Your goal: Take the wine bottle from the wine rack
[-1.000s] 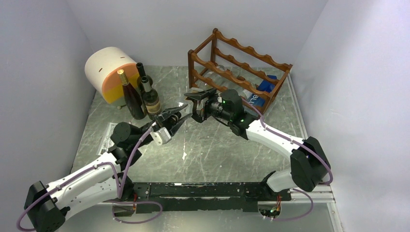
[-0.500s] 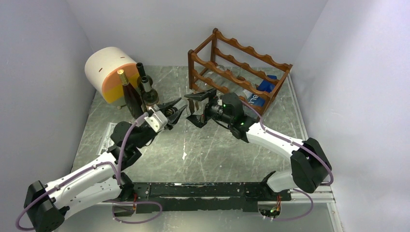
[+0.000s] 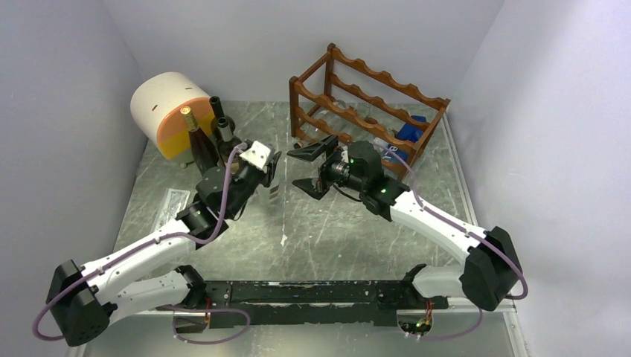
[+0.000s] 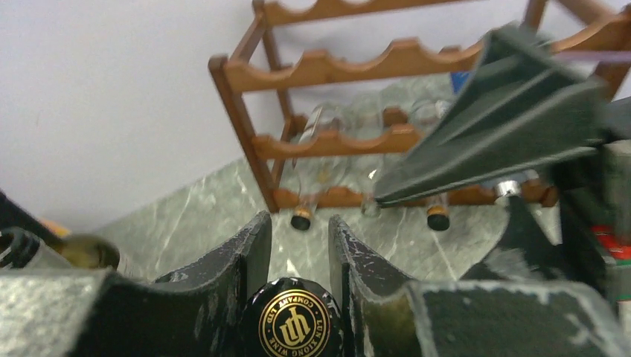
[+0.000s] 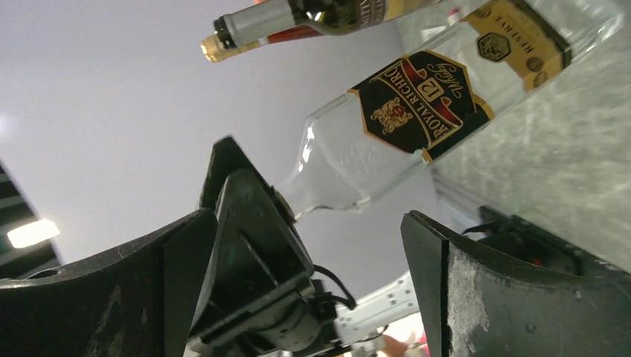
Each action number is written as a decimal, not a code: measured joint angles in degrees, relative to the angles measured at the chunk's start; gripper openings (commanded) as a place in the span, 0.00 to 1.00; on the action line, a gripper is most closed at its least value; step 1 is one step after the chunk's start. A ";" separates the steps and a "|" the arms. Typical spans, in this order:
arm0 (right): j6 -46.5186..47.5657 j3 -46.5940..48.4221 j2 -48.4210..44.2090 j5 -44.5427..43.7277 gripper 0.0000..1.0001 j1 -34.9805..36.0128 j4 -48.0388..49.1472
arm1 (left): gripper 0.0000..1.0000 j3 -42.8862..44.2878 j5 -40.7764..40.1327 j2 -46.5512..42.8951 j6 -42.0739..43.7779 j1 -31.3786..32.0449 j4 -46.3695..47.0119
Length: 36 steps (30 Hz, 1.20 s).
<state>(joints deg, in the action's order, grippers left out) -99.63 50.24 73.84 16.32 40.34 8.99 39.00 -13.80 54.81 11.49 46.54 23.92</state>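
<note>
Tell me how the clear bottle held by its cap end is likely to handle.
The clear bottle looks like glass, so it is probably rigid, breakable and fairly heavy. The left tool pinches only the cap end, so the long body may swing or slip. It seems round, so laid on its side it would likely roll.

Left wrist view: between the left fingers point(image 4: 238, 260) only the black-and-gold cap point(image 4: 294, 321) shows, with everything below it cut off by the lower edge, and a blurred right finger point(image 4: 506, 126) masks part of the wine rack point(image 4: 335, 63). Right wrist view: the clear whisky-labelled bottle point(image 5: 394, 134) loses its neck behind the left fingers and its base past the upper right corner.
</note>
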 measured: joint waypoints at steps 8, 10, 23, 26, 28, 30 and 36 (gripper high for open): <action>17.79 7.63 -8.35 -7.87 1.00 -0.15 -18.93 | 0.07 7.02 -9.53 4.55 -6.58 0.00 -10.93; 21.66 9.46 -11.45 -11.19 1.00 -0.15 -22.45 | 0.07 8.48 -11.96 4.57 -8.50 -0.07 -13.68; 36.83 11.58 -25.66 -29.92 1.00 -0.37 -34.42 | 0.07 10.82 -13.94 -0.33 -18.18 -15.10 -30.69; 38.10 11.58 -26.43 -31.67 1.00 -0.39 -35.93 | 0.07 10.29 -12.79 -1.49 -18.84 -18.78 -30.99; 38.77 11.61 -27.02 -32.68 1.00 -0.39 -36.83 | 0.07 9.70 -12.39 -1.75 -19.28 -21.49 -30.82; 39.41 11.76 -27.50 -33.55 1.00 -0.42 -37.64 | 0.07 8.41 -11.89 -1.73 -19.61 -24.06 -29.94; 40.81 13.07 -28.79 -35.74 1.00 -0.42 -39.65 | 0.07 2.51 -9.99 -1.44 -18.14 -28.11 -24.72</action>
<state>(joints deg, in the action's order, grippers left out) -58.83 63.31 45.06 -19.42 39.92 -30.65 41.52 -23.79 53.36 -6.66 18.44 -0.80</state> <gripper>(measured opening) 0.997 0.361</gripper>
